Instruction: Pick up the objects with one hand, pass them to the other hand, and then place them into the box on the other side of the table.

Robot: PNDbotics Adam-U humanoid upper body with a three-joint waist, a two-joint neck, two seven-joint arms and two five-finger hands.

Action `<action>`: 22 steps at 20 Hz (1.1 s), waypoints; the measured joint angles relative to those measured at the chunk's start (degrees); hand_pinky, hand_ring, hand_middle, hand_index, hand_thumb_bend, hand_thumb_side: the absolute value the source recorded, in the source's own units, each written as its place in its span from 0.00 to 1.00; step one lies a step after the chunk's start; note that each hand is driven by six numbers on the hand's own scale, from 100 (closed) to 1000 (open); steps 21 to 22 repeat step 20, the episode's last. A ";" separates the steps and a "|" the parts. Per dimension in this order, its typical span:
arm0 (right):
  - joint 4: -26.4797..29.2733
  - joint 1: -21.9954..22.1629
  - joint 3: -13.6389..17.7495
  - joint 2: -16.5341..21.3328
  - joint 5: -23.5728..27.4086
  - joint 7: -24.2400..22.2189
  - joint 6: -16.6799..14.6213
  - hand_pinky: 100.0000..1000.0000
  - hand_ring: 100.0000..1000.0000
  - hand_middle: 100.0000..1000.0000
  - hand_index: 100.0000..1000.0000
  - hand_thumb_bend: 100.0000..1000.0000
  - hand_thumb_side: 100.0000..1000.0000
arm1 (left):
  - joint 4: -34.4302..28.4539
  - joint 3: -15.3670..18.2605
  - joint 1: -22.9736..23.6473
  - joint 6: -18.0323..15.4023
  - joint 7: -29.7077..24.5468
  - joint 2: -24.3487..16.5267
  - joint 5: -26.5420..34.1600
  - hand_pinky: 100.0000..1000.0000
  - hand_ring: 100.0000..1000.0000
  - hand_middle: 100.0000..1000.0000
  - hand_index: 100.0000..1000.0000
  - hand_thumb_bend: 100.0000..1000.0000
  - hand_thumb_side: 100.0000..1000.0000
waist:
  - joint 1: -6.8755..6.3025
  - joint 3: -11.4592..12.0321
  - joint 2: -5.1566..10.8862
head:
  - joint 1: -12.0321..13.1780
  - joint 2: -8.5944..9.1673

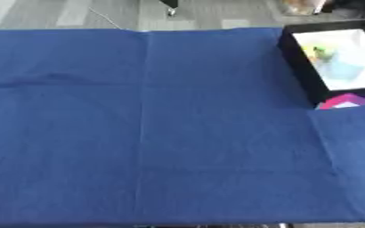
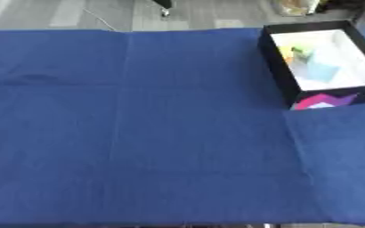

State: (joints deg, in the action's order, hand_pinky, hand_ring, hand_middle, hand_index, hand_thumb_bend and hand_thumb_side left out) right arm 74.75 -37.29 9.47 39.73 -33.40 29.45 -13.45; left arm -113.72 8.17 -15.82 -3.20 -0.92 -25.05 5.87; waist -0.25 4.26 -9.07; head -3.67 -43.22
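Blue cloth (image 2: pixel 139 133): covers the whole table, with fold creases running across and down it, and a second overlapping panel at the right. Grey floor (image 2: pixel 61 13): visible beyond the far edge. Box (image 2: pixel 276 67): black walls, white inside, at the far right of the table; near wall bears a pink and purple pattern. Contents: a yellow-green object (image 2: pixel 296 51) and a pale blue object (image 2: pixel 323 69), lying close together inside the box. Robot hands: neither in view, so their state cannot be told.
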 measured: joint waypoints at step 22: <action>38.32 24.60 0.69 -20.42 36.95 -39.52 -2.72 1.00 0.89 0.51 0.92 0.00 0.42 | 0.00 2.19 1.81 -3.13 1.72 8.82 -4.87 0.78 0.61 0.49 0.77 0.00 0.91 | -1.00 -1.41 0.79 | 5.56 -0.57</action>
